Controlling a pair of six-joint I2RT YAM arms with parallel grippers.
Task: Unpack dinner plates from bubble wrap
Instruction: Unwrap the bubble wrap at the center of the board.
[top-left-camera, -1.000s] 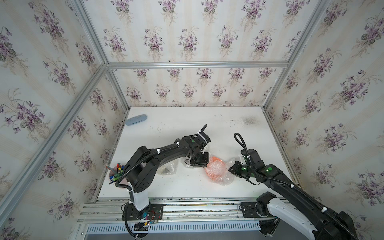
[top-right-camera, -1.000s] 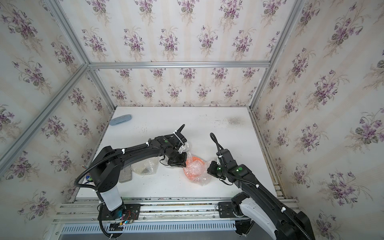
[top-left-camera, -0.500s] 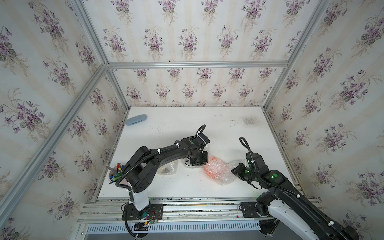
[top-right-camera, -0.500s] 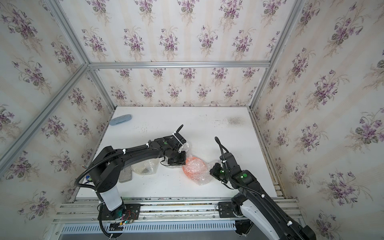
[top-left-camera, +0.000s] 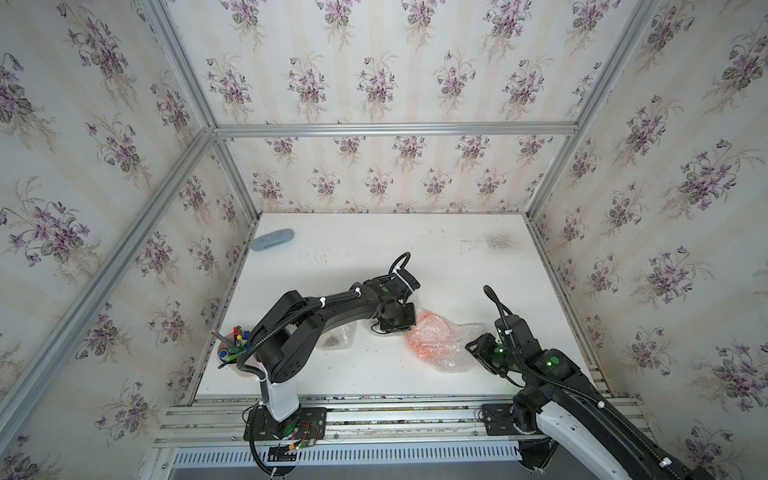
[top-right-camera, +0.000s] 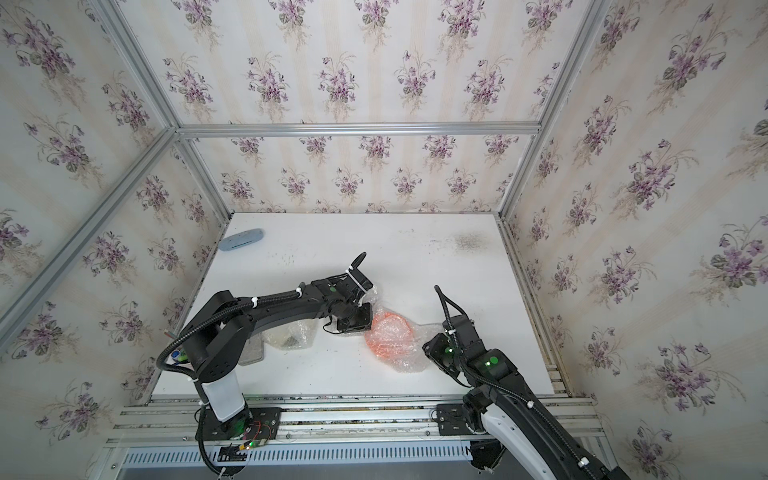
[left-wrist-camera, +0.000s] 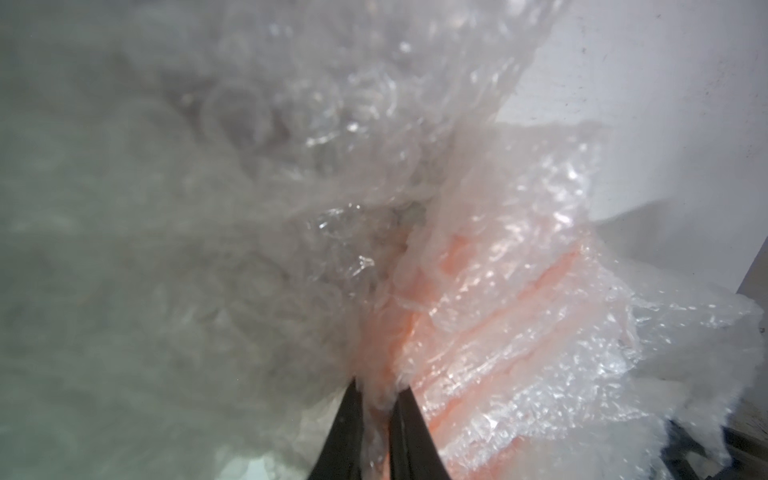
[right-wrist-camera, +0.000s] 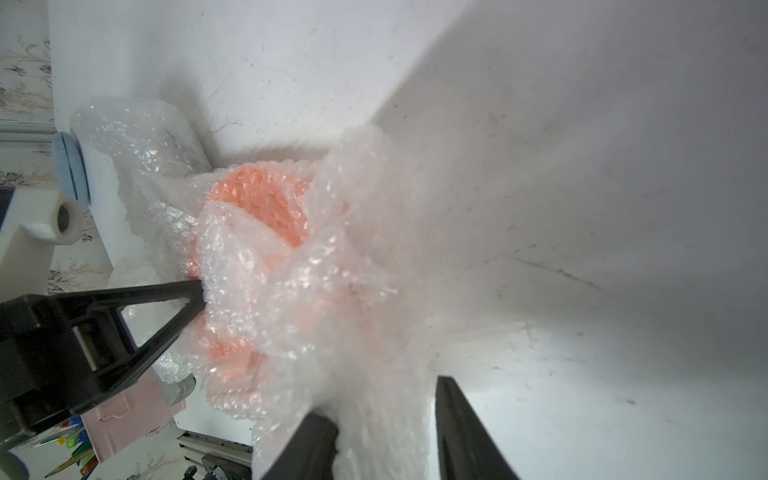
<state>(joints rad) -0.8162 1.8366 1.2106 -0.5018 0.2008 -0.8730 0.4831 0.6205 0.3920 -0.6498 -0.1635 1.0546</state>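
Observation:
An orange dinner plate lies on the white table near the front middle, still covered by crumpled bubble wrap. My left gripper is at the plate's left edge, shut on a pinched fold of the wrap. My right gripper is at the wrap's right tail. Its jaws stand apart, with the loose tail lying between them. In the right wrist view the plate shows orange through the bubbles.
A second bubble-wrapped bundle with something dark inside lies under the left arm. A pink cup of pens stands front left. A pale blue oval object rests at the back left by the wall.
My right gripper has opened a little, but the wrap's tail still lies between its jaws, and that arm stays beside the wrap. The left gripper keeps its pinch.

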